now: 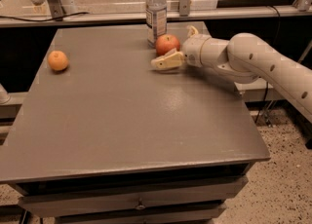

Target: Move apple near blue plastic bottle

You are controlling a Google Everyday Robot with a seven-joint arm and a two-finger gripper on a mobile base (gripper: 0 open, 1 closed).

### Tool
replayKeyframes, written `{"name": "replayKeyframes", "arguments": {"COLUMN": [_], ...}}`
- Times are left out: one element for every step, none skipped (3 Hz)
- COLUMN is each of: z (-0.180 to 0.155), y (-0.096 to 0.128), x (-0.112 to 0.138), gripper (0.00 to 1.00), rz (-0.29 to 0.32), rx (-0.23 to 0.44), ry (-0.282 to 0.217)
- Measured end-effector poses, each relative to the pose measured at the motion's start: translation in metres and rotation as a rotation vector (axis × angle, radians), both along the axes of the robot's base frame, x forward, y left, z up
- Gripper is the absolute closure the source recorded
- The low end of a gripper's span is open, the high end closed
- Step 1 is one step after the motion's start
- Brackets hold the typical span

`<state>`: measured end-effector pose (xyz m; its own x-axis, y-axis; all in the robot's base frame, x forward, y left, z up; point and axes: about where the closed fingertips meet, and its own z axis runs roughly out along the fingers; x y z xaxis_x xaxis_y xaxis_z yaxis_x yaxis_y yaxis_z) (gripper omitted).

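Observed hand [173, 46] open, fingers spread wide, held low over the surface [131, 121] at the end of a pale arm. Noted lower finger [167, 62] lying close to the surface, upper finger raised behind. Found apple [167, 44] resting on the surface within the spread of the fingers, not clamped. Found blue plastic bottle [156, 12] upright just beyond the apple from the hand; cannot tell whether touching. Recorded orange [58, 60] well apart, far past the fingertips.
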<state>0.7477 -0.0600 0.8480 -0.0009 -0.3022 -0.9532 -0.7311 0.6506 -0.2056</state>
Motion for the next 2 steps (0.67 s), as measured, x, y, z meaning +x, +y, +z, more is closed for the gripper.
{"name": "replayKeyframes", "arguments": {"z": [0.036,0.073], "y": [-0.015,-0.041], "x": [-0.006,-0.019], "gripper": [0.00,0.00], "rz": [-0.003,-0.012], "rx": [0.003,-0.017], "ry": [-0.055,-0.102]}}
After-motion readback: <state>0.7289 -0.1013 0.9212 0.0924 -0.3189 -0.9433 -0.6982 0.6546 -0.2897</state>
